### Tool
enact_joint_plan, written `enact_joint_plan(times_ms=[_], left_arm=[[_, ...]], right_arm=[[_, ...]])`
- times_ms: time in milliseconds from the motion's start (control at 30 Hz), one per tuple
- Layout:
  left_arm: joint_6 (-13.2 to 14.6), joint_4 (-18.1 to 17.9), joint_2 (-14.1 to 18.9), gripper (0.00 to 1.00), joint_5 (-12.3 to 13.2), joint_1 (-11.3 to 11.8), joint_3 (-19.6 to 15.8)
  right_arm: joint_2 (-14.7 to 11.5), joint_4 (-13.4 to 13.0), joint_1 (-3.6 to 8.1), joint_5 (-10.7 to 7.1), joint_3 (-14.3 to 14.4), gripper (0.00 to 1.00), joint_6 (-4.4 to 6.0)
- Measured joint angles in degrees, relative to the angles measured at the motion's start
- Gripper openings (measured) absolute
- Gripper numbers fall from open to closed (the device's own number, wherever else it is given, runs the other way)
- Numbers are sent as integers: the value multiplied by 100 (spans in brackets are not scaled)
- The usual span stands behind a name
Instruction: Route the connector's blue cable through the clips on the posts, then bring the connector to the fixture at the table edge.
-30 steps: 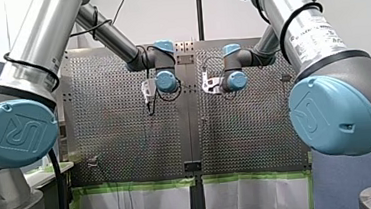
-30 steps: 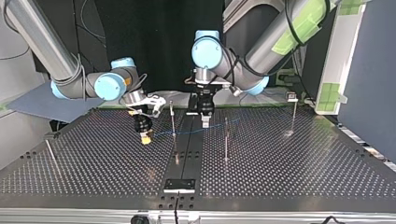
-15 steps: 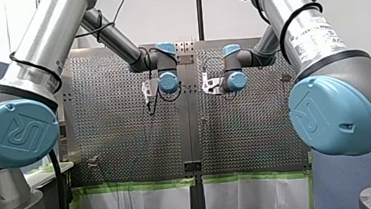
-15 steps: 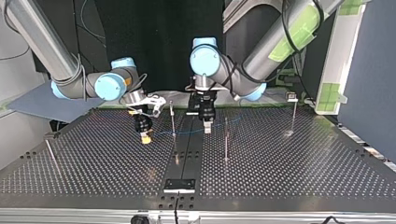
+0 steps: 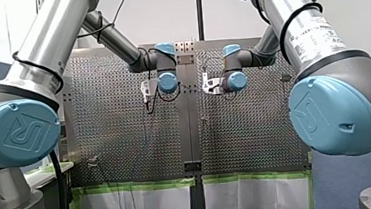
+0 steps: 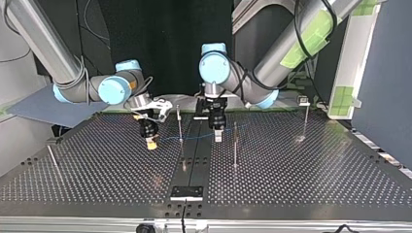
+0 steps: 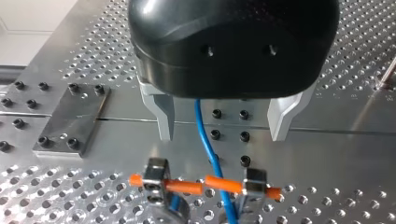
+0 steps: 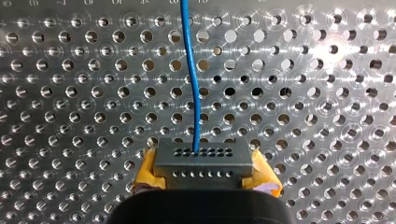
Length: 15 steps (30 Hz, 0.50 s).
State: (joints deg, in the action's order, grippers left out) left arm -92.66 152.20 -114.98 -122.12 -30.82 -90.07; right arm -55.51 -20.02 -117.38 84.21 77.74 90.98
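Note:
My right gripper (image 8: pixel 203 176) is shut on the grey connector (image 8: pixel 201 163), its yellow pads (image 8: pixel 147 170) on both sides. The blue cable (image 8: pixel 191 70) leaves the connector and runs ahead over the perforated table. In the top view my right gripper (image 6: pixel 151 141) hangs left of a thin post (image 6: pixel 179 122), and the cable (image 6: pixel 194 137) stretches past that post towards the right. My left gripper (image 6: pixel 218 134) is open and hangs over the cable. In the left wrist view its metal fingers (image 7: pixel 164 116) straddle the cable (image 7: pixel 205 140), just behind a clip with orange sleeves (image 7: pixel 205 184).
More posts stand on the table: one (image 6: pixel 235 145) right of the middle, one (image 6: pixel 305 119) at the far right, one (image 6: pixel 51 159) leaning at the left. A black fixture plate (image 6: pixel 186 192) sits at the near table edge in the top view.
In the top view my left gripper has moved down and slightly right, closer to the cable and the middle post. My right gripper has held still with the connector.

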Motion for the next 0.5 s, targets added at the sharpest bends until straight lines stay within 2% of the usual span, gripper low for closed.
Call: enact_joint_plan(times_ms=[200, 500], left_arm=[[9, 90, -59, 100, -14, 24, 146], [23, 123, -62, 100, -72, 79, 187]], right_arm=[[0, 13, 1, 0, 0, 0, -6], [3, 9, 1, 0, 0, 0, -17]])
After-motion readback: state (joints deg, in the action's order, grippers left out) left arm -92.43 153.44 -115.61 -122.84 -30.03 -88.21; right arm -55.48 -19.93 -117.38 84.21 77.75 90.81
